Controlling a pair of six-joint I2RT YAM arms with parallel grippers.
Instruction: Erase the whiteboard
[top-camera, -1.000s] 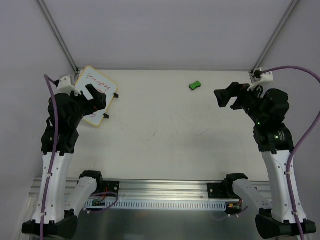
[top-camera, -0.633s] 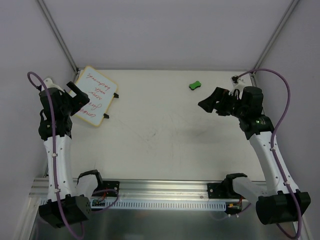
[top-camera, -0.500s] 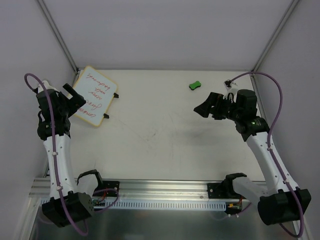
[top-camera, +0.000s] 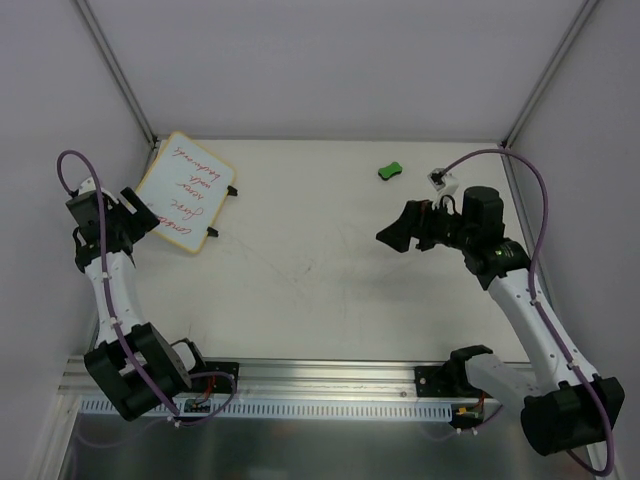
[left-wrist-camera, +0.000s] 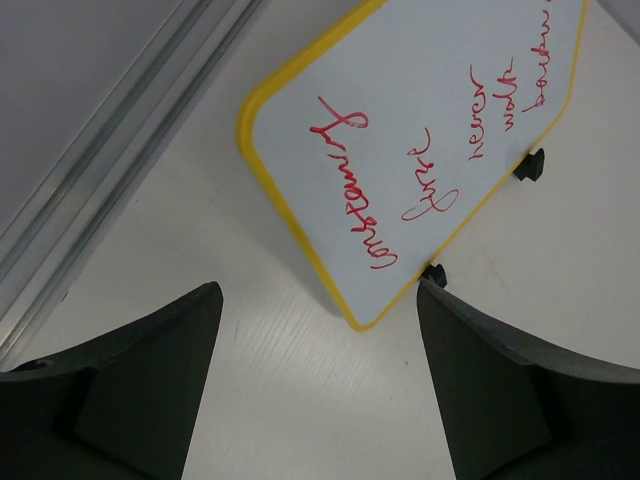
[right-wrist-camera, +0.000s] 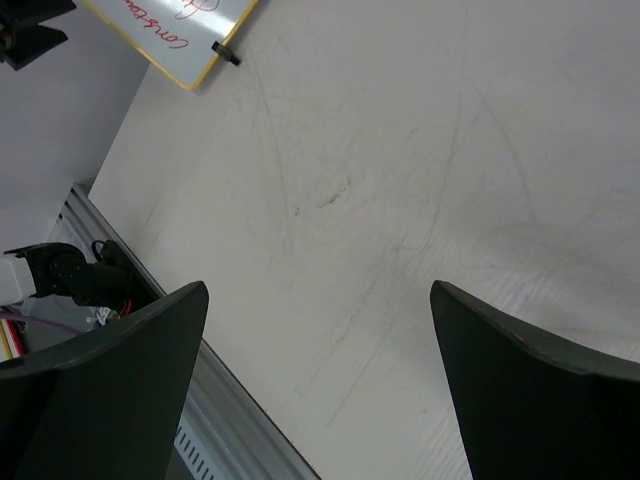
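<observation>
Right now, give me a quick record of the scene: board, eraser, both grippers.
whiteboard: propped at a tilt on the table, far-left corner, red handwriting across it, not erased
green eraser: on the table near the far edge, right of centre, nothing touching it
left gripper: open, empty, facing the board's near corner, not touching it
right gripper: open, empty, over bare table, on the near side of the eraser and apart from it

On the table (top-camera: 320, 300), the whiteboard (top-camera: 186, 192) is at ten o'clock and the eraser (top-camera: 390, 171) at one o'clock, well apart. The left gripper (top-camera: 138, 212) is just beside the whiteboard's near-left edge. The right gripper (top-camera: 390, 238) is at three o'clock.
</observation>
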